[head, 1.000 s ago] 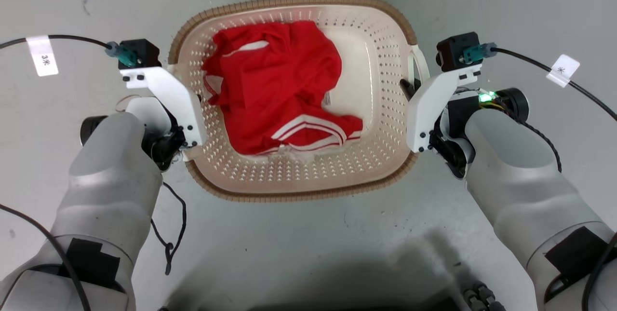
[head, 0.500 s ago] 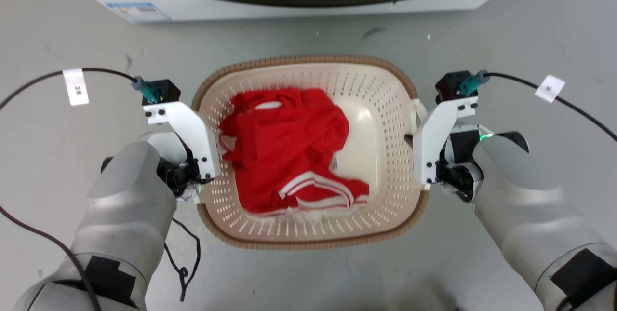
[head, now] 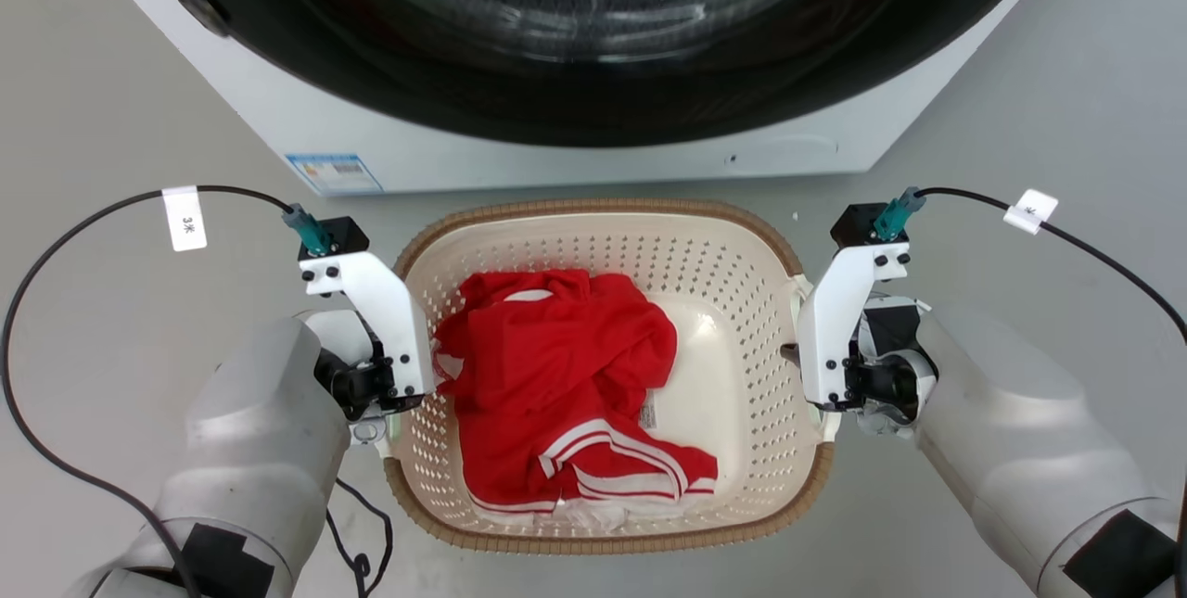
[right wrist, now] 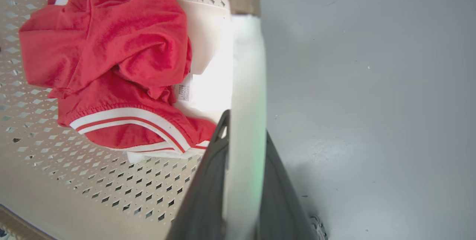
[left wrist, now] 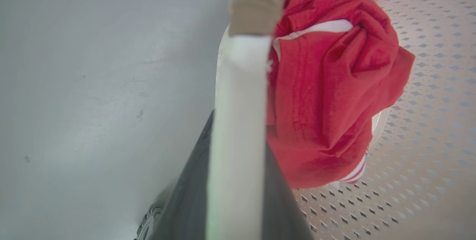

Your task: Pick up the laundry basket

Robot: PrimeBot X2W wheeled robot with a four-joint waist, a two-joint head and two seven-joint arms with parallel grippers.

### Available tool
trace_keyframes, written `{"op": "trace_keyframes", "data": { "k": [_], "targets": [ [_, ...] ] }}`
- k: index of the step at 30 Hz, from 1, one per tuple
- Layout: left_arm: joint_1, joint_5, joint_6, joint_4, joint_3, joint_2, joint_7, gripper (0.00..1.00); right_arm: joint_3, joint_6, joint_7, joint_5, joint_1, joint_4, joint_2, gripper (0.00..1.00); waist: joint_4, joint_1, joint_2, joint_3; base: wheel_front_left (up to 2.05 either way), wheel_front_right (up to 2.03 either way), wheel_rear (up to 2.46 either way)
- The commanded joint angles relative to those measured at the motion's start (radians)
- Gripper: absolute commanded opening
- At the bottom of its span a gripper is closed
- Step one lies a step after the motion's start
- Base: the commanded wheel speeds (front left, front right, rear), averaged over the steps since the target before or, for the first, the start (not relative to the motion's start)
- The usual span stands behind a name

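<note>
Holding the laundry basket by its 2 white side handles, just in front of the washing machine and over the grey floor. Lifted clear of that floor, not resting on it. Carrying 1 crumpled red garment with white stripes, heaped toward the basket's left half, with bare cream bottom to its right.

On the left side, clamped by the left tool: 2 dark fingers pressed against either face of the left handle, nearly shut with only that white strip between them. Same on the right with the right tool, narrowed down onto the right handle, 1 dark finger on each face.

In the head view, flanked by 2 pale forearms, with the left wrist camera and the right wrist camera just outside the brown rim. Trailing from each camera, a black cable with a white tag. Beyond the basket, set in the machine's white front, a round dark door.
</note>
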Motion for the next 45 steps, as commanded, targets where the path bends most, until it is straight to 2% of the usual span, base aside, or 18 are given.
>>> {"op": "trace_keyframes", "data": {
  "k": [1,14,25,45],
  "targets": [
    [0.010,-0.002,0.001,-0.001,-0.001,-0.001,0.000,0.00,0.009,0.004,0.013,0.010,0.019,-0.004,-0.003,0.00,0.001,0.0001,0.0000,-0.062,0.00,0.00,0.00],
    [0.074,-0.022,0.001,0.004,-0.021,-0.010,0.060,0.00,0.030,0.003,0.126,0.070,0.069,0.032,-0.017,0.00,0.007,0.0001,0.0000,-0.233,0.00,0.00,0.00],
    [0.166,-0.037,0.005,0.006,-0.031,-0.025,0.095,0.00,0.045,0.003,0.196,0.106,0.141,0.063,-0.001,0.00,0.012,0.0001,0.0000,-0.375,0.00,0.00,0.00],
    [0.250,-0.056,0.002,0.006,-0.049,-0.034,0.114,0.00,0.065,0.003,0.229,0.133,0.204,0.081,-0.003,0.00,0.017,0.0001,0.0000,-0.452,0.00,0.00,0.00]
  ]
}}
